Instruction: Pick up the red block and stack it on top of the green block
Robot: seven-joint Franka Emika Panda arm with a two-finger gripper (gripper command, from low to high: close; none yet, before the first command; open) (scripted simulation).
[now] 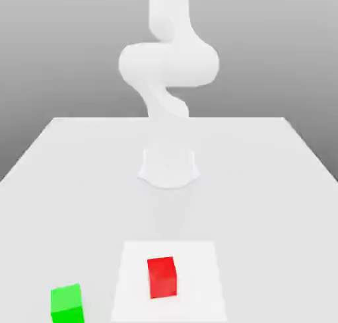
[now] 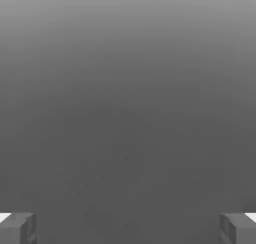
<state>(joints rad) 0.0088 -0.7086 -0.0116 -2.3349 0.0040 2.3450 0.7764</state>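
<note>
Gripper (image 2: 128,228): open, its two fingers set wide apart, with plain grey between them.
Red block (image 1: 162,278): away from the gripper's fingers, on the white square (image 1: 201,280); its direction from the hand I cannot tell.
Green block (image 1: 67,303): also away from the fingers, beside the white square toward the exterior view's left.
Between blocks: part of the white square, then bare table (image 1: 264,209).
Arm (image 1: 169,64): base standing on the table, well behind both blocks in the exterior view.
</note>
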